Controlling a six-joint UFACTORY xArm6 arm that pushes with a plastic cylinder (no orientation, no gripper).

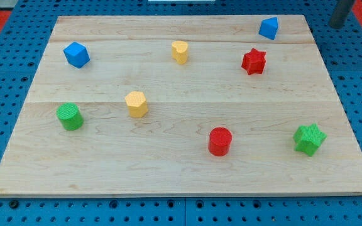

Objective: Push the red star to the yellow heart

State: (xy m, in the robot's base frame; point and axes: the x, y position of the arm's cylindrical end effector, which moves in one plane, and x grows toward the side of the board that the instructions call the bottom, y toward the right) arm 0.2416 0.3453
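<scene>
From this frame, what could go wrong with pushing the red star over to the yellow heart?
1. My tip sits off the board at the view's top right, so approaching the red star could clip the blue block.
2. A push off the star's centre may spin it wide of the yellow heart.

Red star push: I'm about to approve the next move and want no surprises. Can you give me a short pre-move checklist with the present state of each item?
1. red star located, near the view's top right: ok.
2. yellow heart located, to the star's left in the view: ok.
3. Straight path between them free of blocks: ok.
4. my tip behind the star, on its right in the view: not ok; only a dark rod shows at the top right corner, off the board.
5. Tip's exact end visible: cannot tell.
6. blue block clear of the push line: ok.
</scene>
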